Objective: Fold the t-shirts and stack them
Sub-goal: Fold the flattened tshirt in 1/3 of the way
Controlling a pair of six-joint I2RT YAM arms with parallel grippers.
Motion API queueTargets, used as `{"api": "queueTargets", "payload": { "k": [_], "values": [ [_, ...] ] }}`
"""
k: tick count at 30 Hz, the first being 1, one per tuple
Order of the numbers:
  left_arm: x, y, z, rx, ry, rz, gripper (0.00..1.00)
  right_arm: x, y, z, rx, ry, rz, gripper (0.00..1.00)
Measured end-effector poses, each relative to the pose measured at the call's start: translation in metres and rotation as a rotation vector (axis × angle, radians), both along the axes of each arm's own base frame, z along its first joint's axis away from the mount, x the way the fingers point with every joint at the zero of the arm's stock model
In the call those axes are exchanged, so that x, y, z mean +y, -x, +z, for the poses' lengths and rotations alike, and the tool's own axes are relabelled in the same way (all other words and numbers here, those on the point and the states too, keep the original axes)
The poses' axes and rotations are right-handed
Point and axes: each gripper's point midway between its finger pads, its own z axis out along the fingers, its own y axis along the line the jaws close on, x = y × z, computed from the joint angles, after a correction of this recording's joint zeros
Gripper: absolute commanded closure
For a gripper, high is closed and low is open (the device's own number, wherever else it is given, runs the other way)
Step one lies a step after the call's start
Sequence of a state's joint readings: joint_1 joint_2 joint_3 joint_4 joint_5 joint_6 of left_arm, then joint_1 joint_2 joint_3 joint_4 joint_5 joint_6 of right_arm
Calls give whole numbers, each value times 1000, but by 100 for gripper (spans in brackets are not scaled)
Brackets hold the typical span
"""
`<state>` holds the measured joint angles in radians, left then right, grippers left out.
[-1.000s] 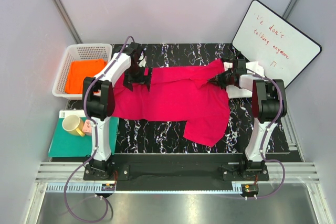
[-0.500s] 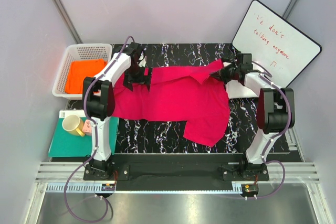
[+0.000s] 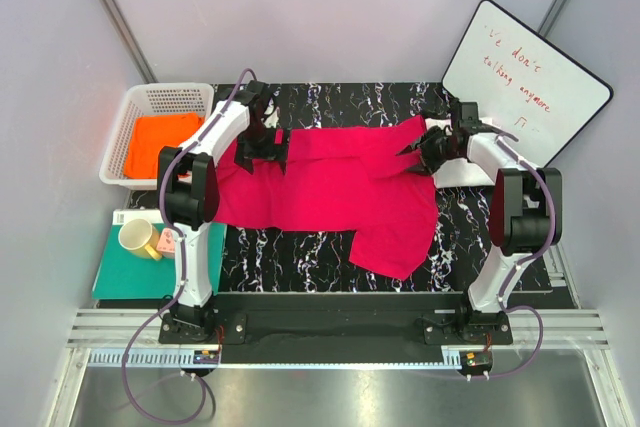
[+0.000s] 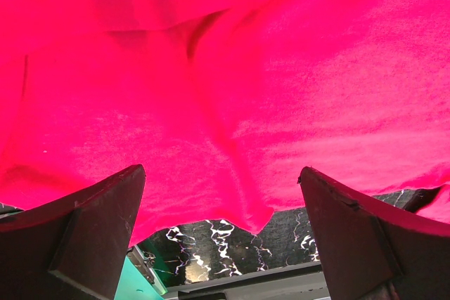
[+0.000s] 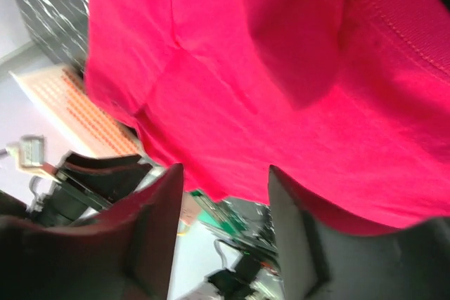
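The crimson-pink t-shirt (image 3: 330,182) lies spread across the black marble table (image 3: 300,247), its lower part trailing toward the front right. My left gripper (image 3: 265,155) hovers over the shirt's left part, open wide, with nothing between the fingers; in the left wrist view the gripper (image 4: 221,173) frames the shirt's edge (image 4: 246,68). My right gripper (image 3: 415,152) is at the shirt's right sleeve, jaws apart and nothing between them, as the right wrist view of the gripper (image 5: 225,173) and the shirt (image 5: 267,68) shows. A white t-shirt (image 3: 458,175) lies under the right arm. An orange t-shirt (image 3: 160,142) fills the basket.
A white basket (image 3: 165,97) stands at the back left. A teal-green board (image 3: 125,272) with a yellow mug (image 3: 138,237) lies at the front left. A whiteboard (image 3: 525,77) leans at the back right.
The right arm rose with the sleeve, then its jaws parted and let the sleeve go. The left arm has not moved.
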<state>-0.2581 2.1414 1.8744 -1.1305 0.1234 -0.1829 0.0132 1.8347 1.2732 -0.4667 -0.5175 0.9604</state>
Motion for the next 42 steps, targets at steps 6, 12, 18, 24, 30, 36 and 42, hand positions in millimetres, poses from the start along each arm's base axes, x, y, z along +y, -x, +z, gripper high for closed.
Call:
{"api": "queueTargets", "payload": {
  "k": [6,12,18,24,30,36,42],
  "values": [
    [0,0,0,0,0,0,1,-8,0,14,-35,87,81,21],
    [0,0,0,0,0,0,1,-19,-1,21,-56,186,126,29],
    [0,0,0,0,0,0,1,-23,11,10,-18,213,162,63],
    [0,0,0,0,0,0,1,-28,22,-17,56,241,169,89],
    [0,0,0,0,-1,-1,1,-29,28,-41,118,246,176,93],
    [0,0,0,0,-1,-1,1,-34,27,-72,173,274,176,94],
    [0,0,0,0,-1,-1,1,-33,11,-83,180,282,173,95]
  ]
}}
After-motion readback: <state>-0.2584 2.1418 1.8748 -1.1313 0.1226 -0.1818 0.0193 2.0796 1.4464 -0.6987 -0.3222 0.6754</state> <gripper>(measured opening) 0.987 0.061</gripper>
